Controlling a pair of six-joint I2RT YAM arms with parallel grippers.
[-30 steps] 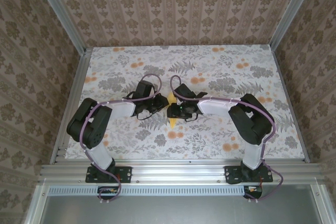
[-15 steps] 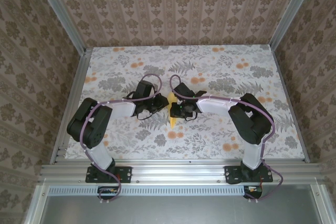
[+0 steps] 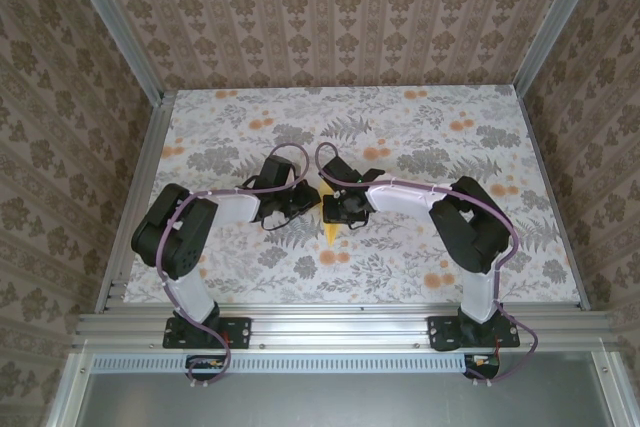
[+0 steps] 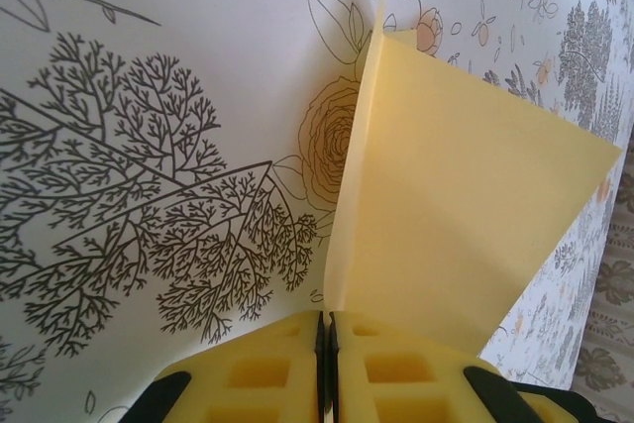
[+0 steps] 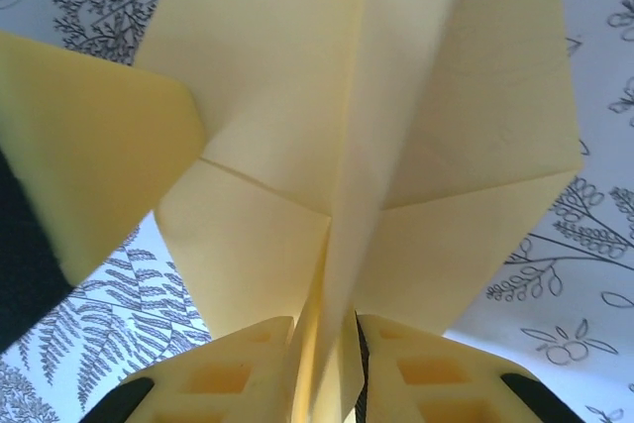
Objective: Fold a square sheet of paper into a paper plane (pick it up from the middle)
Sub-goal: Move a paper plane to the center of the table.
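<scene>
Over the table (image 3: 450, 147), my left claw (image 4: 325, 329) pinches and right claw (image 5: 325, 336) closes on the thin, floppy paper plane (image 5: 396, 96); I'd hold its crease.

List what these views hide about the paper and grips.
Left wrist view: the folded yellow paper's near edge vanishes behind the left gripper's shut fingers.
Right wrist view: the top edge cuts off the paper above the right gripper; blurred yellow shape at left unidentifiable.
Top external view: both grippers cover most of the paper; folds too small to read.
</scene>
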